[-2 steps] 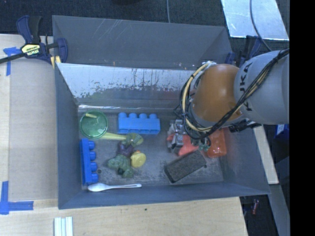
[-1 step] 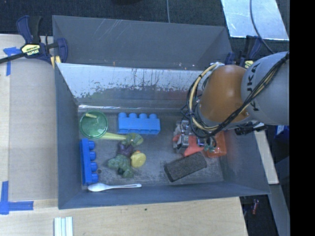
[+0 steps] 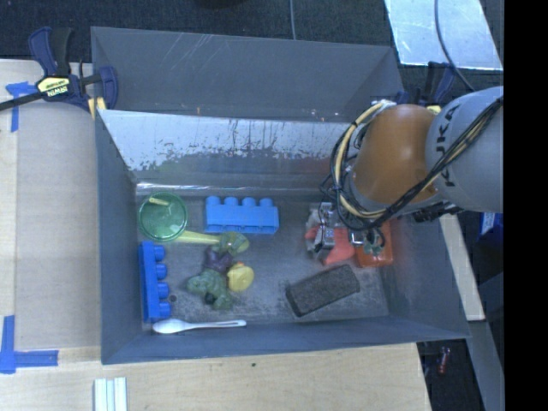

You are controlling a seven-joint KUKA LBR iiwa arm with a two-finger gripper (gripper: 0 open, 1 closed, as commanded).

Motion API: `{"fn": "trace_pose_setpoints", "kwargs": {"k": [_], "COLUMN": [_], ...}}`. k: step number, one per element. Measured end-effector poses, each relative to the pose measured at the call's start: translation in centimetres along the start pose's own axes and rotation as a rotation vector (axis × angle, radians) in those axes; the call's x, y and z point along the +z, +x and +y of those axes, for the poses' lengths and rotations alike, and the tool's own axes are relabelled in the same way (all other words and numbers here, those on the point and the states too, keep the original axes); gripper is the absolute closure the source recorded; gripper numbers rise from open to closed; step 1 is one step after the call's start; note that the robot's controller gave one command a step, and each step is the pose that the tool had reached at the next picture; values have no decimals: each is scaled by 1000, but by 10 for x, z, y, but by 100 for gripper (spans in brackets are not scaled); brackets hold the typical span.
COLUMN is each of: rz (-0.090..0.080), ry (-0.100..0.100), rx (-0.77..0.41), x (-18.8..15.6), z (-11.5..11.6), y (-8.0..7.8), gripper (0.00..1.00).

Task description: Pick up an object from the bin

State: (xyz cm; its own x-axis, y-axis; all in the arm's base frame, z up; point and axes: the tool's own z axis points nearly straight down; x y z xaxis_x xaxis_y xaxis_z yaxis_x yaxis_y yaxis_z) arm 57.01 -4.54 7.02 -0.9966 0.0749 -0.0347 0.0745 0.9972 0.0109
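My gripper (image 3: 322, 232) is low in the right part of the bin, partly hidden under the arm's orange cover. A red-orange thing (image 3: 358, 250) lies right beside it, on its right and partly under the arm; I cannot tell whether the two touch. A dark grey rectangular block (image 3: 323, 289) lies on the bin floor just in front of the gripper, apart from it. A blue toy brick with studs (image 3: 242, 215) lies to the gripper's left, near the back wall.
On the left lie a round green lid (image 3: 163, 217), a long blue studded brick (image 3: 154, 280), a heap of green and yellow toys (image 3: 220, 271) and a white spoon (image 3: 198, 324) along the front wall.
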Motion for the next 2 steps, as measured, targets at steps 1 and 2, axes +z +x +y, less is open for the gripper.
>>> {"fn": "trace_pose_setpoints", "kwargs": {"k": [1,2], "rz": [2,-5], "ry": [0,0], "rx": [45,0], "x": [0,0], "z": [-14,-31], "y": [3,-16], "gripper": [100,100]}}
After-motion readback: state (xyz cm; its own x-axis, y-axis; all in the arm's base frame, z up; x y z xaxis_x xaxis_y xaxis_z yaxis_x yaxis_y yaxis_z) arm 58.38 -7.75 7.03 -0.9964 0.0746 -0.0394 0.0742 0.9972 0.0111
